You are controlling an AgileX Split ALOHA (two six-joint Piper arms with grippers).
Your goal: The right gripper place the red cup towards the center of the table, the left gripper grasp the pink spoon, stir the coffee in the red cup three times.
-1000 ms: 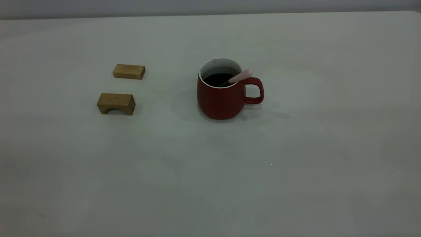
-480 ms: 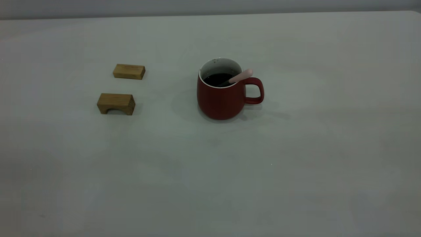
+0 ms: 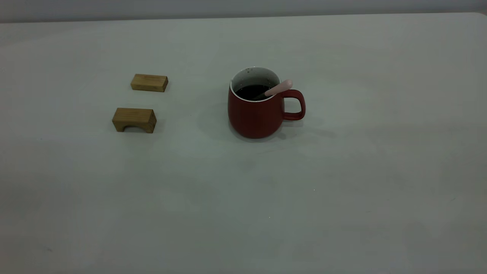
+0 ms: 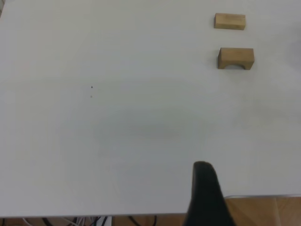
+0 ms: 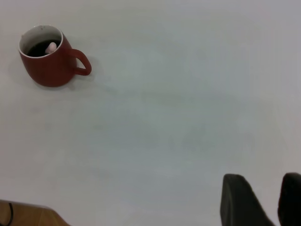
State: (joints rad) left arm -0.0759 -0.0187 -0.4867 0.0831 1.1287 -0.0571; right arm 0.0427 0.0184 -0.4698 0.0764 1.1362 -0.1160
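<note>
1. Rounded dark red mug (image 3: 255, 111) stands mid-frame, exterior view; pale pink spoon (image 3: 279, 88) leans on its rim.
2. Right gripper (image 5: 263, 200) parted, empty, well apart; left gripper (image 4: 205, 195): empty, open or closed cannot tell.
3. Risk: a bumped spoon handle tips the mug, spilling dark coffee (image 3: 252, 91).

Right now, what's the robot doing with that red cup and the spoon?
Nothing is being held. The red cup stands near the middle of the table with coffee in it, and the pink spoon leans inside against the rim. Two wooden blocks sit off to its left. Both arms are pulled back; the right gripper hangs open, far from the cup.
</note>
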